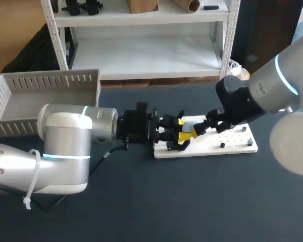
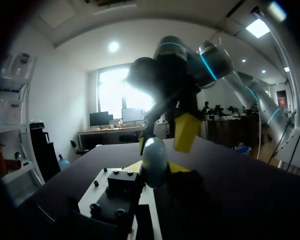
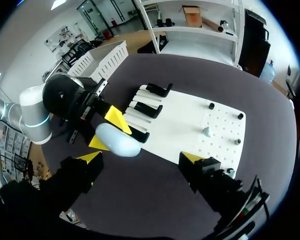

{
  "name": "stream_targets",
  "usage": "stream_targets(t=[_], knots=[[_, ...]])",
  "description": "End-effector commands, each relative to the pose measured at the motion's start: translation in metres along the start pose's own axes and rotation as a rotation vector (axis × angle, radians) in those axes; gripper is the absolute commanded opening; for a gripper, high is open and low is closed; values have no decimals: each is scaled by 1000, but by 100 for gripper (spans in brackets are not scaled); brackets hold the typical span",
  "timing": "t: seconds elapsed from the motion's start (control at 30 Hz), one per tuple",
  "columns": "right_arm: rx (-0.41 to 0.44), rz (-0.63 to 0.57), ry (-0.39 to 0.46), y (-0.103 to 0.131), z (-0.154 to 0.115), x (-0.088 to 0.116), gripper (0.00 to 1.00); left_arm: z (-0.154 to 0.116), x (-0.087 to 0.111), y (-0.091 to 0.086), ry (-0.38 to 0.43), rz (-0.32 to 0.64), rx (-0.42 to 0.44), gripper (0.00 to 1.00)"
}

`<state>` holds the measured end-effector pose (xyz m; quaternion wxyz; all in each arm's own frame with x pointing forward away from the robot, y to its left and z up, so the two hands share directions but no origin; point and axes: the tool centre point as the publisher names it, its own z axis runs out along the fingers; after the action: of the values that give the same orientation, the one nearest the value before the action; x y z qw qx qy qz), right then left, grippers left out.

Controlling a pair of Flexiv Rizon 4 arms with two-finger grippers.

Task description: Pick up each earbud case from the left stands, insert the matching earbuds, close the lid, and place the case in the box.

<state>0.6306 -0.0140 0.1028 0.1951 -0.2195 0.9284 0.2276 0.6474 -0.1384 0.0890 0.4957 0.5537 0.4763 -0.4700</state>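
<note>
Pale blue earbud case (image 3: 117, 141), smooth and egg-shaped, lid shut, gripped in the left gripper (image 1: 184, 129) over the white board (image 3: 185, 125), just beside the black stands (image 3: 149, 109). Small pale earbud (image 3: 206, 131) sits on the board's drilled end. Slatted grey box (image 1: 45, 93) stands far left.

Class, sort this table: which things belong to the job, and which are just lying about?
Job: earbud case in left gripper; right gripper; stands; white board; box.
Not clearly needed: black pegs on the board.

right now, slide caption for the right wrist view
Left gripper holds a pale blue earbud case by the white board, ahead of the open right gripper.
</note>
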Motion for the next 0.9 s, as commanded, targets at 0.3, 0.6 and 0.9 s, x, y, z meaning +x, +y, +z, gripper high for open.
stream_targets(t=[0.3,0.6,0.9], knots=[[20,14,-1,-4,3,-2,100,0,1,1,-3,2,1,0],[25,18,-2,-3,3,-4,100,0,1,1,-3,2,1,0],[32,19,-8,-3,2,-7,100,0,1,1,-3,2,1,0]])
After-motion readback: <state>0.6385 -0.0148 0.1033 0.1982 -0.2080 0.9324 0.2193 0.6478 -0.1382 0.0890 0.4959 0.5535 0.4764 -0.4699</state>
